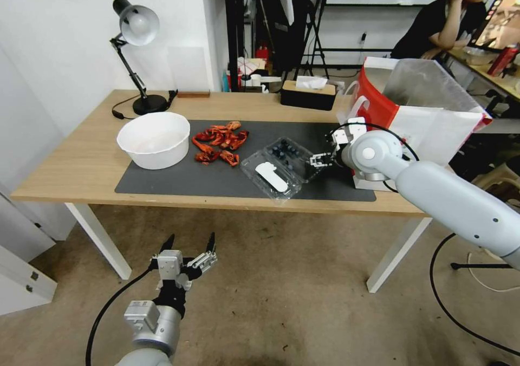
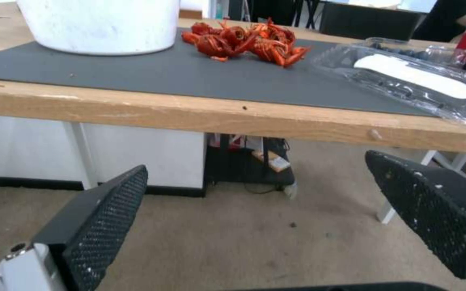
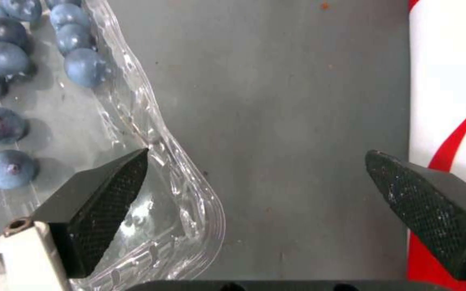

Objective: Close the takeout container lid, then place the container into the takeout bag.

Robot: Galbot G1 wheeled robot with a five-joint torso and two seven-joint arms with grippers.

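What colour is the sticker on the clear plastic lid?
White, an oblong white sticker on the clear plastic lid, seen best in the left wrist view.

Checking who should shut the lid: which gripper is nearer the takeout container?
Right. The right gripper hangs open at the takeout container's bag-side edge; the left gripper waits open below the table's front edge.

High head view; wrist views near table (image 1: 70,176).
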